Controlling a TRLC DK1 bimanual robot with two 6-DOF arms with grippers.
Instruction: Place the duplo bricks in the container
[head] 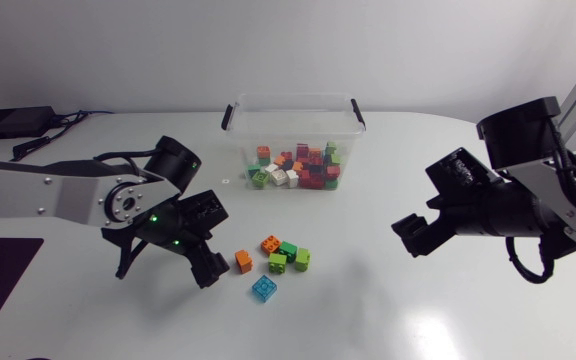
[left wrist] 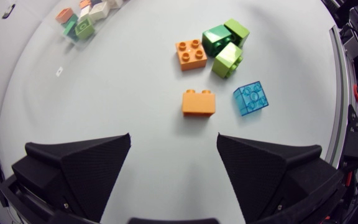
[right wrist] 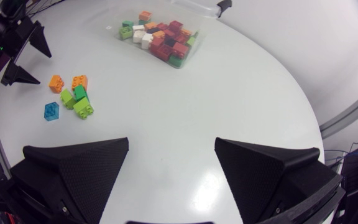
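White counter (head: 418, 320) runs under both arms, so start with your left jaws: they stand wide open with nothing in them, tips low over the surface. The small orange brick (left wrist: 198, 102) sits just ahead of the gap, apart from its neighbours. I judge that one the pick in hand. Bring a finger down on each side of it and close squarely, staying off the clear blue brick (left wrist: 251, 98) beside it. Beyond lie the square orange brick (left wrist: 191, 54) and a touching cluster of green bricks (left wrist: 227, 59). Your right jaws are equally wide open and empty, held well apart from the loose bricks. The left wrist view shows you the gaps between the bricks most closely. The head view shows the whole carry to the container (head: 293, 98), which already holds many bricks, at the counter's far side.
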